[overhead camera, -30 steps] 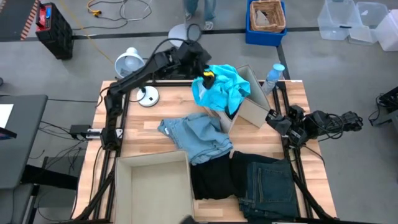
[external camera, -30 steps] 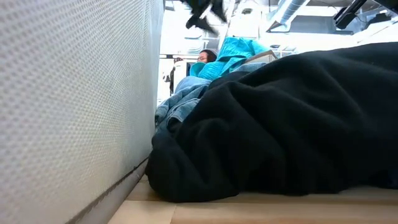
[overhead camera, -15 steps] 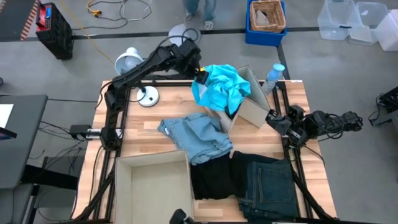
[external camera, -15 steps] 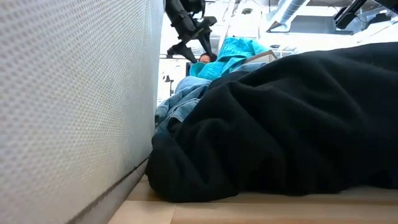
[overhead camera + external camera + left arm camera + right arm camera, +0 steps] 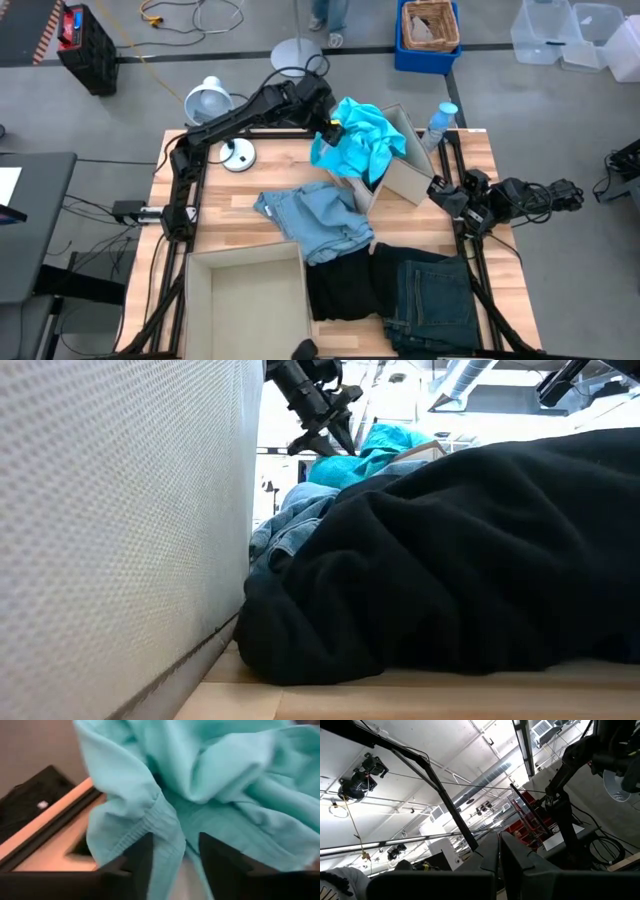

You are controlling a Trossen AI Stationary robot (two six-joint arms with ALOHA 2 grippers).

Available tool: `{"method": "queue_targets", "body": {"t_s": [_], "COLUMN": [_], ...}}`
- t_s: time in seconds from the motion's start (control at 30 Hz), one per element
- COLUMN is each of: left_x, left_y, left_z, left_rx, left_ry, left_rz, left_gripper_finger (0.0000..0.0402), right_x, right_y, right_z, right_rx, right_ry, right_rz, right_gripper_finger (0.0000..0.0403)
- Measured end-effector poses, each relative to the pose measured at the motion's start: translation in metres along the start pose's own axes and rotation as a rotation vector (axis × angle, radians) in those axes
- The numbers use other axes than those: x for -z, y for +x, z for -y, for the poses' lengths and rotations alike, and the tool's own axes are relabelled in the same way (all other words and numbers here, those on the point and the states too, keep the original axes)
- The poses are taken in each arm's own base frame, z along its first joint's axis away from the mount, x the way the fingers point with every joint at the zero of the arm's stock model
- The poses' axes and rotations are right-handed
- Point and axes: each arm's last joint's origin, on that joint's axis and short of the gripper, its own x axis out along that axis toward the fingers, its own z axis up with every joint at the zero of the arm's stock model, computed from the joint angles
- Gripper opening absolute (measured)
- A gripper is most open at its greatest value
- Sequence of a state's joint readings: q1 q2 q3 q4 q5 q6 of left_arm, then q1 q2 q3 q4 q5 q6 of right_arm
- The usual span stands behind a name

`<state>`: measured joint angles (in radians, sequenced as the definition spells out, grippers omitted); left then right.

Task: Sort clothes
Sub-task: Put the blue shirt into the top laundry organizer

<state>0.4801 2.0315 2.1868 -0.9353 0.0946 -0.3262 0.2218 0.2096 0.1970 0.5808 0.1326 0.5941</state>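
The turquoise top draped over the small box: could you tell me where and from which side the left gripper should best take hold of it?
Probably the hanging hemmed fold of the turquoise top, on the side toward the left gripper. The top lies bunched over the cardboard box, and that fold droops free between the open fingers, so closing from the table's far-left side should pinch cloth alone.

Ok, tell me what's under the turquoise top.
The turquoise top drapes over the rim of a tilted cardboard box, with the left pincer at its edge. The box's inside beneath the cloth is covered, so its contents cannot be seen.
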Motion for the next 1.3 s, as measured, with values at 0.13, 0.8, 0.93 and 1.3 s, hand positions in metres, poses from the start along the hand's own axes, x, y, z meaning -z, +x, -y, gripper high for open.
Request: {"method": "queue_targets", "body": {"t_s": [0.13, 0.8, 0.93, 1.3], "left_x": [-0.008, -0.020, -0.009, 0.012], "left_y": [-0.001, -0.037, -0.016, 0.018], "left_z": [0.010, 0.007, -0.003, 0.008], "left_rx": [0.217, -0.091, -0.116, -0.007], "left_ry": [0.019, 0.023, -0.038, -0.025], "left_rz": [0.046, 0.136, 0.061, -0.006], "left_gripper_finger": [0.0038, 0.0142, 0.0192, 0.0200], "right_x": [0.000, 0.000, 0.000, 0.000], "right_y": [0.000, 0.000, 0.000, 0.000], "right_z": [0.000, 0.000, 0.000, 0.000], "right_rx": [0.000, -0.001, -0.001, -0.001], "right_ry": [0.000, 0.008, 0.008, 0.008], "right_rz": [0.000, 0.001, 0.001, 0.000], "right_gripper_finger": [0.0036, 0.0036, 0.0036, 0.0036]}}
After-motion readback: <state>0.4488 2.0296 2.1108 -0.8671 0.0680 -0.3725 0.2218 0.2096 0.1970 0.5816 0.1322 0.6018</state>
